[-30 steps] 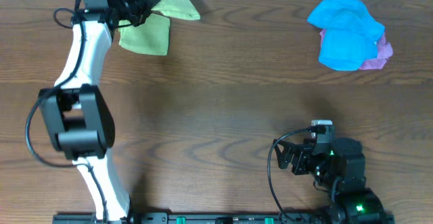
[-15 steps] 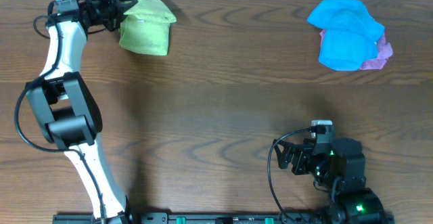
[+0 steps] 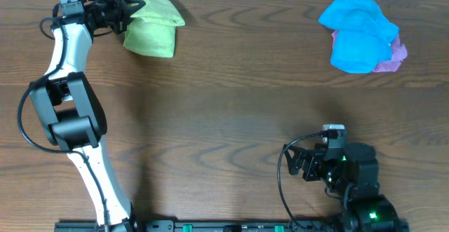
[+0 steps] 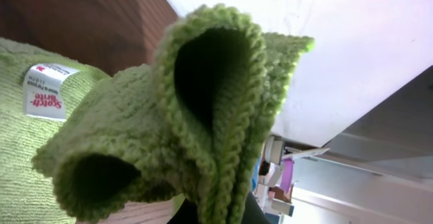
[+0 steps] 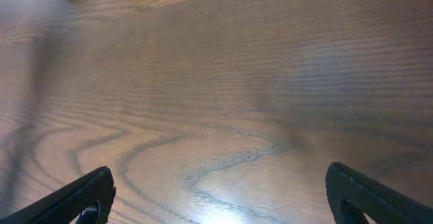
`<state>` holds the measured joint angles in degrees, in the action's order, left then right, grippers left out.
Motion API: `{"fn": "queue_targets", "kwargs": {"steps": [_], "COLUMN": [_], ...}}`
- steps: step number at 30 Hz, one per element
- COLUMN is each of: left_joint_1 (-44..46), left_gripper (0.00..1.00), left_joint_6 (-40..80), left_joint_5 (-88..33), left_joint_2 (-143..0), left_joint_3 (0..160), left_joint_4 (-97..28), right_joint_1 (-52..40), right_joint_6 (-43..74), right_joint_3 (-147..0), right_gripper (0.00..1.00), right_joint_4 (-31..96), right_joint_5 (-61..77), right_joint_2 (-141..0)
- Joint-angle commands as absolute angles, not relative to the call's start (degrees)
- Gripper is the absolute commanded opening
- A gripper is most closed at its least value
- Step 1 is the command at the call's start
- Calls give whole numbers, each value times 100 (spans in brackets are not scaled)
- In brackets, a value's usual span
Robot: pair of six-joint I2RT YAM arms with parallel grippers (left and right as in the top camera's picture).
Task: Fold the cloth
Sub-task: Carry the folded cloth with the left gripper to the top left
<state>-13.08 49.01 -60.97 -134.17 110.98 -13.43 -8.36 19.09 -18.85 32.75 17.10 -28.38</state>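
A green knitted cloth (image 3: 151, 23) lies partly folded at the far left corner of the table. My left gripper (image 3: 121, 11) is at its left edge, shut on a bunched fold of the green cloth (image 4: 203, 116); a white label (image 4: 47, 92) shows on the layer below. My right gripper (image 5: 216, 197) is open and empty over bare wood near the front right; it also shows in the overhead view (image 3: 298, 162).
A blue cloth (image 3: 359, 32) lies heaped on a pink cloth (image 3: 394, 57) at the far right. The table's far edge runs just behind the green cloth.
My left gripper has swung left from over the cloth to its left edge, carrying the held fold with it. The raised flap has come down. The right arm has not moved.
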Motion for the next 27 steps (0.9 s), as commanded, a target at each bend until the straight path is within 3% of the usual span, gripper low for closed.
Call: {"fn": "queue_targets", "kwargs": {"steps": [1,27], "left_joint_1": [-1317,-1533], "left_gripper": [5,5], "left_joint_6": [4746,4193], "left_joint_5": [-5942,-5940], "left_joint_2": [-13485,-14202], "left_joint_3": [11257,11257], "left_joint_4": [-1304,-1219], "right_joint_1": [-790,-790], "right_joint_6": [1988,1988], "right_joint_3": [-1857,-1857], "right_gripper": [99,99], "right_joint_4": [3280,3280], "right_joint_5": [1737,1737], "right_joint_2": [-2808,-2808]}}
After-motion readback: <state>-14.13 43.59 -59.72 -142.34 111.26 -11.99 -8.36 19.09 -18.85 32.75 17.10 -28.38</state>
